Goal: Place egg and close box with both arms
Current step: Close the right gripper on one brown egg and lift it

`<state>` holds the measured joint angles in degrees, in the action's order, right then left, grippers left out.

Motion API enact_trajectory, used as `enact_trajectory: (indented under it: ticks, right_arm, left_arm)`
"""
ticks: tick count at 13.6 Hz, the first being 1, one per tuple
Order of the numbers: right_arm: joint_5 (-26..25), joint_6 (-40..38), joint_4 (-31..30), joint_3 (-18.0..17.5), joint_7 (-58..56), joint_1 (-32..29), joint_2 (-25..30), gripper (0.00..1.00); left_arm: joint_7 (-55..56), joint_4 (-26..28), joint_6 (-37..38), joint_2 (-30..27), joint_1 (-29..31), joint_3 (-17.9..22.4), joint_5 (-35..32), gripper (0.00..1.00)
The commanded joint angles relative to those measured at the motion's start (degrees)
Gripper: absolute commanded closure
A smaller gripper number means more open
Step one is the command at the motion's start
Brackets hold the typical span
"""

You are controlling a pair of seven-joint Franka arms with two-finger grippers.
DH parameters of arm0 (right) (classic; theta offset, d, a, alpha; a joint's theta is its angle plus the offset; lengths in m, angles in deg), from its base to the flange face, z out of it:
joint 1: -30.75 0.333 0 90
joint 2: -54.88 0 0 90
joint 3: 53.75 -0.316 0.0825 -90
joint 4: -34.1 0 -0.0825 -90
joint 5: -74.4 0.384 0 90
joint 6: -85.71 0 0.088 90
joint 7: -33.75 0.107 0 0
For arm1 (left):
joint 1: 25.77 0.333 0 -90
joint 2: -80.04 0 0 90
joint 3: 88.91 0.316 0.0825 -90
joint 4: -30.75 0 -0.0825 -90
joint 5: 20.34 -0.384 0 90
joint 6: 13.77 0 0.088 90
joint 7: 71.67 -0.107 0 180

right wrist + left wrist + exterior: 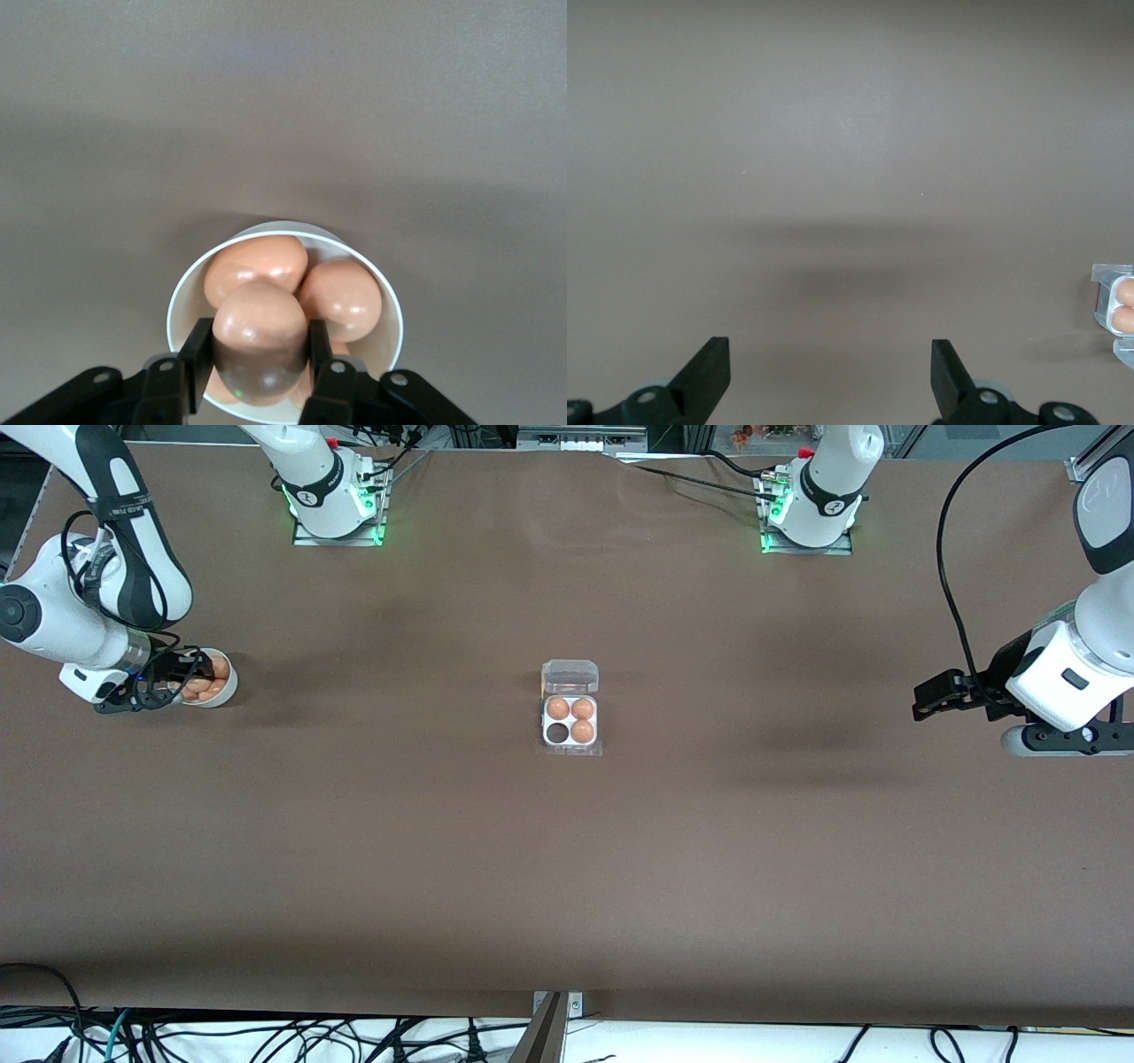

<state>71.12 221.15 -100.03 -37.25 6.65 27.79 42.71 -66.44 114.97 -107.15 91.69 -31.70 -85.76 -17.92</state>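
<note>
Your right gripper (259, 359), black and two-fingered, clenches a smooth orange-brown egg (259, 341) over the round white bowl (390, 301) at the right arm's end of the brown table (567, 868), with more eggs (341, 299) heaped beneath it. Your left gripper (830, 367) waits with its jaws spread wide over bare table near the left arm's end. At mid-table sits the small clear-plastic egg box (570, 708), lid (570, 676) open, three cells filled, one dark cell (557, 732) unfilled.
</note>
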Motion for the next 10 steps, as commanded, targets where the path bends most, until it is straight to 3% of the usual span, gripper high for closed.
enact_trajectory:
  ticks: [1,4,7,10]
  right_arm:
    - [-0.07,-5.87,3.34,-0.51,0.56,0.06,0.83,0.71]
    - [-0.15,-16.66,10.71,-2.08,5.02,1.64,0.48,0.72]
    - [0.46,-28.71,20.99,-8.75,15.11,1.99,-3.03,0.72]
    - [2.64,-33.92,27.59,-16.57,26.54,1.99,-6.02,0.71]
  left_arm:
    - [0.04,-0.8,0.65,-0.23,0.3,-0.08,0.13,0.0]
    - [0.04,-0.8,0.65,-0.23,0.3,-0.08,0.13,0.0]
    - [0.13,-0.8,0.65,-0.23,0.3,-0.08,0.13,0.0]
    - [0.13,-0.8,0.65,-0.23,0.3,-0.08,0.13,0.0]
